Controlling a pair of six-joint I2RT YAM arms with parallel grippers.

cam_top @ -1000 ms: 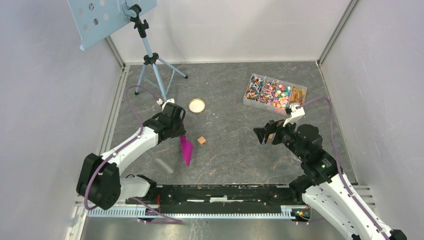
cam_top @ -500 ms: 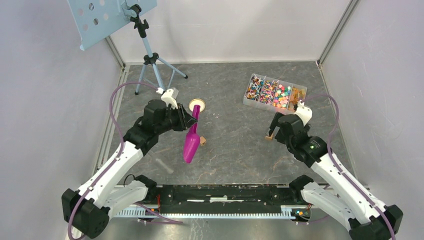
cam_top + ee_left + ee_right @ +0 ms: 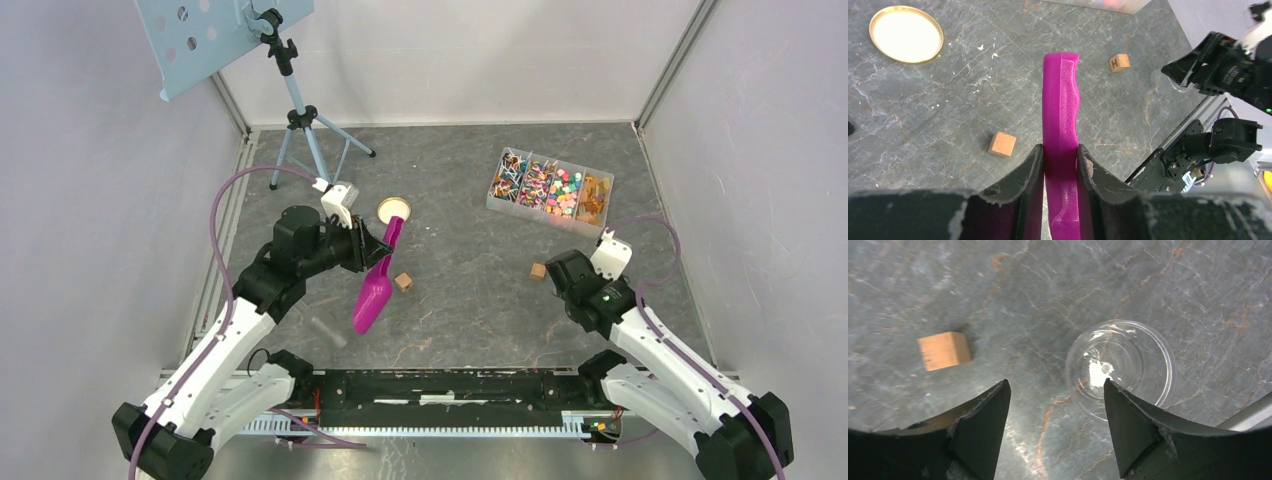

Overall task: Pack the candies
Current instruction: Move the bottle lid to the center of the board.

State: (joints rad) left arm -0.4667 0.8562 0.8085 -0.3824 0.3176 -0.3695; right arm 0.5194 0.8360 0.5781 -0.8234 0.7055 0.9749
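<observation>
The candies fill a clear divided box at the back right, and neither gripper holds any. My left gripper is shut on the handle of a magenta scoop and holds it above the table, bowl end towards the near edge. In the left wrist view the handle sticks out between the jaws of the gripper. My right gripper is open and empty, low over the table. A clear round jar stands upright just beyond its right finger.
A gold lid lies behind the scoop. One wooden cube lies beside the scoop, another just left of my right gripper. A tripod with a blue plate stands at the back left. White walls enclose the table.
My right gripper has drawn back to the right and nearer, away from the wooden cube. My left arm has risen with the scoop still in its grip.
</observation>
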